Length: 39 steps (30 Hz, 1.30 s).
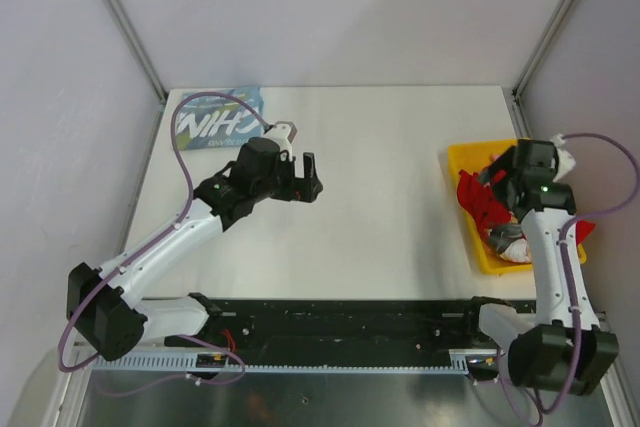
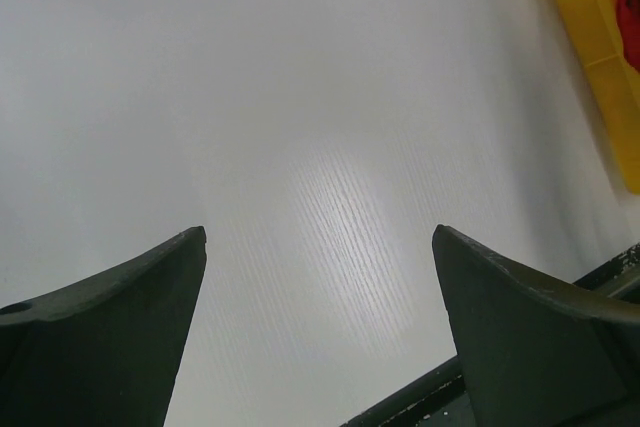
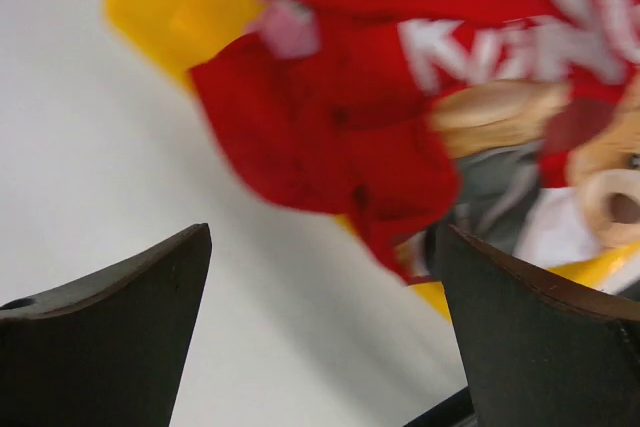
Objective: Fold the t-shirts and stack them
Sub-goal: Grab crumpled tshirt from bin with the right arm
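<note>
Workspace: a white table with both arms at its near edge. At the right side a yellow tray holds the crumpled red t-shirt, part of which spills over the rim. The blue t-shirt lies flat at the far left corner. The right gripper hovers over the red cloth, jaws wide, holding nothing. The left gripper hangs above bare table near the blue t-shirt, equally wide and empty. The step in hand appears to be fetching the red t-shirt; the next move calls for a descent, a pinch on one fold, and a lift clear of the rim.
</note>
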Each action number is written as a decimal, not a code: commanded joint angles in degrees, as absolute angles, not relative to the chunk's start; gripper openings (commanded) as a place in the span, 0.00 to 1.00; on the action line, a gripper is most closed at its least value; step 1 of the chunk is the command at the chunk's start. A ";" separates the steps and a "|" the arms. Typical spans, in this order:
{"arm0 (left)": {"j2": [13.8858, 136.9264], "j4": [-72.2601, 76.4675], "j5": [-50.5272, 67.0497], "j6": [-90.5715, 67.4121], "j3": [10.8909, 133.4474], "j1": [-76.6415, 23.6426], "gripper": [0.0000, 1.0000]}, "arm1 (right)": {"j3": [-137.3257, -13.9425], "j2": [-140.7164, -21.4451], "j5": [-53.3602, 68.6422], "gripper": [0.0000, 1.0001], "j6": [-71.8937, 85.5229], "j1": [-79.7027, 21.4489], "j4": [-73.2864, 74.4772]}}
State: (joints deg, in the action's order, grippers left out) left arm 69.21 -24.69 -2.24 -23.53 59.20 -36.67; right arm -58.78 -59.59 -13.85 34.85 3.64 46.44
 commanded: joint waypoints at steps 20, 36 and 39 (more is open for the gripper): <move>69.79 -23.37 1.65 -23.41 59.52 -36.38 0.99 | -47.24 -68.84 -10.55 0.83 37.90 19.07 36.96; 68.71 -23.36 -2.63 -22.10 60.06 -35.91 0.99 | -72.63 -54.62 -2.85 0.00 36.27 18.96 47.30; 68.66 -23.38 -2.97 -22.05 60.03 -35.68 0.99 | -79.49 -55.41 -1.64 0.00 37.24 17.73 46.98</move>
